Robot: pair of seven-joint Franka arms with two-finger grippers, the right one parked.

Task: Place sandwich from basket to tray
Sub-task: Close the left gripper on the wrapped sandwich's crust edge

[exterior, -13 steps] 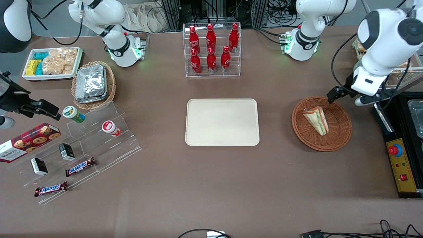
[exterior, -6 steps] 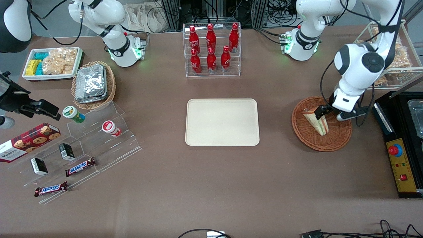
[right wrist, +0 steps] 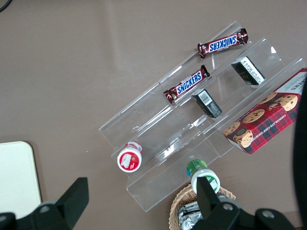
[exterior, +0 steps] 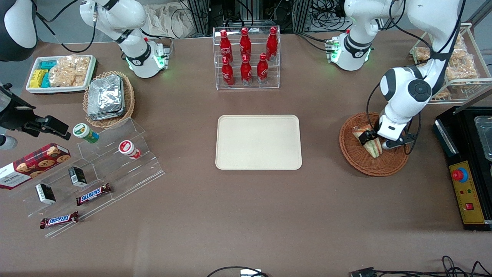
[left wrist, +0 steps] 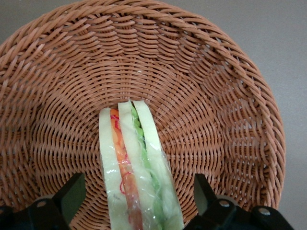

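The sandwich (exterior: pixel 373 149), a wrapped white-bread wedge with orange and green filling, lies in the round reddish-brown wicker basket (exterior: pixel 369 169) toward the working arm's end of the table. My gripper (exterior: pixel 376 141) is down inside the basket and open. The left wrist view shows its two black fingers (left wrist: pixel 72 191) on either side of the sandwich (left wrist: pixel 136 163), with wicker (left wrist: pixel 192 72) visible in both gaps. The arm's wrist covers part of the sandwich in the front view. The cream-beige tray (exterior: pixel 258 142) lies bare at the table's middle, and its corner (right wrist: pixel 17 177) shows in the right wrist view.
A clear rack of red bottles (exterior: pixel 246 57) stands farther from the front camera than the tray. A black appliance with a red button (exterior: pixel 467 169) sits beside the basket at the table's edge, and a wire rack of snack bags (exterior: pixel 457 65) stands above it.
The arm swung in from above the basket's rim and came down into the basket. Its fingers now stand on either side of the sandwich. The sandwich has not moved.
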